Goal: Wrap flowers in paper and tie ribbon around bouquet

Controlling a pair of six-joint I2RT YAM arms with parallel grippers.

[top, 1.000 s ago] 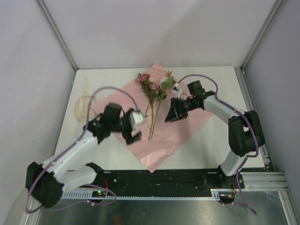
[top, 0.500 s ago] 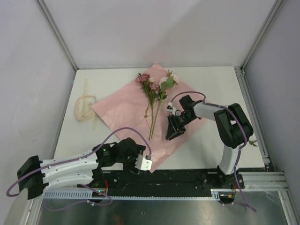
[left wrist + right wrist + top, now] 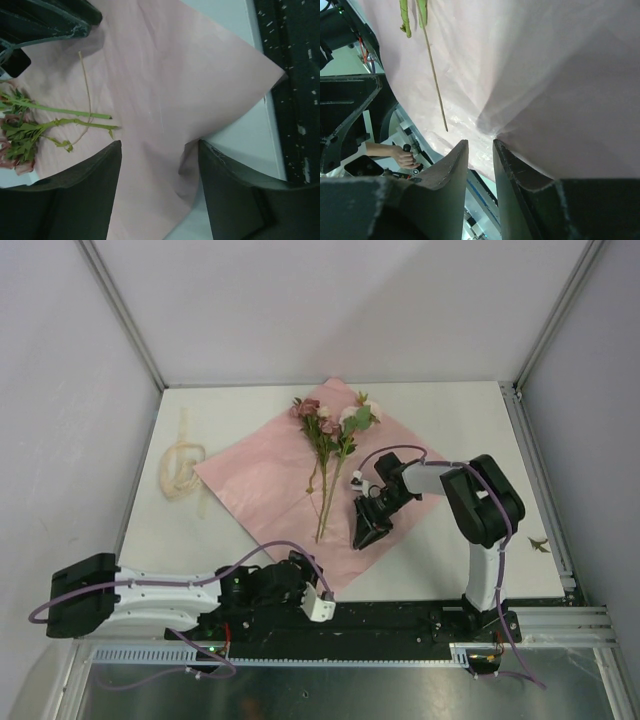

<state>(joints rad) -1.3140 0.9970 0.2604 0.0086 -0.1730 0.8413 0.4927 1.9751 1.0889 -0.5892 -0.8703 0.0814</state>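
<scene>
Paper (image 3: pixel 265 480) lies as a diamond mid table (image 3: pixel 450 430), roses (image 3: pixel 328 435) on it, heads at 12, stems to 6; ribbon (image 3: pixel 180 465) heaped at 9. Sheet looks thin, limp & light, so likely creases, tears & slides easily: nip edges or corners only, shallow, no yanking. L gripper (image 3: pixel 160 147) at the 6 corner, jaws wide astride the edge. R gripper (image 3: pixel 480 145) at the 4 edge, jaws narrow, paper puckered at the tips; can't tell if nipped.

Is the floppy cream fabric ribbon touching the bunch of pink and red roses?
Apart. Top view: ribbon lies on bare table left of the pink paper sheet; roses lie on the sheet.
</scene>
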